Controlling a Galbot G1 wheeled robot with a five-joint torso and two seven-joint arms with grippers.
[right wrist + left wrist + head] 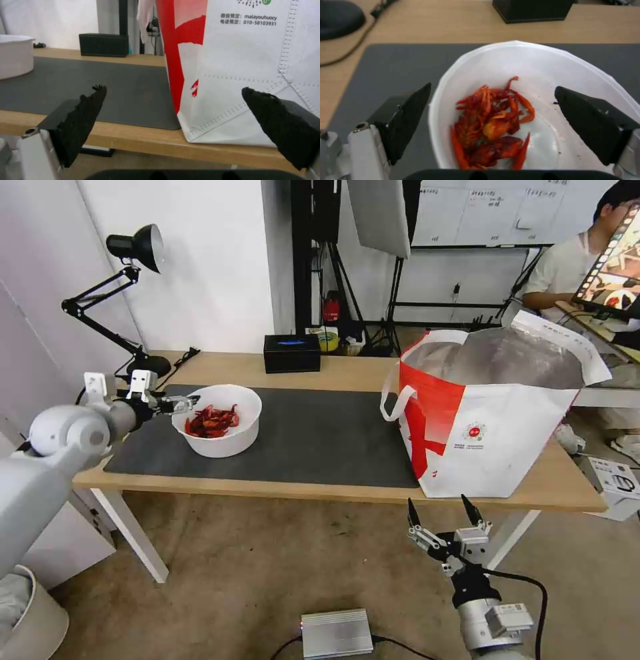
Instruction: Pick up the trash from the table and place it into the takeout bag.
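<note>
Light-wood table (320, 370) carries a dark grey mat (313, 440), with the white bowl of crayfish shells (217, 420) at its 9 o'clock end. Left gripper (491, 112) hovers there with fingers spread wide, one outside the near rim, one over the inside, gripping nothing. Takeout bag (490, 413) stands at 3 o'clock. Right gripper (445, 511) waits below the table's front edge, fingers wide apart, empty.

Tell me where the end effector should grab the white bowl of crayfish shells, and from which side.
Grip the white bowl by its thin rim on the side nearest the left end effector, one finger inside, one outside. It sits upright and is too wide to span, with the shells heaped close to that wall but below its rim. The open end effector straddles that rim in the left wrist view.
</note>
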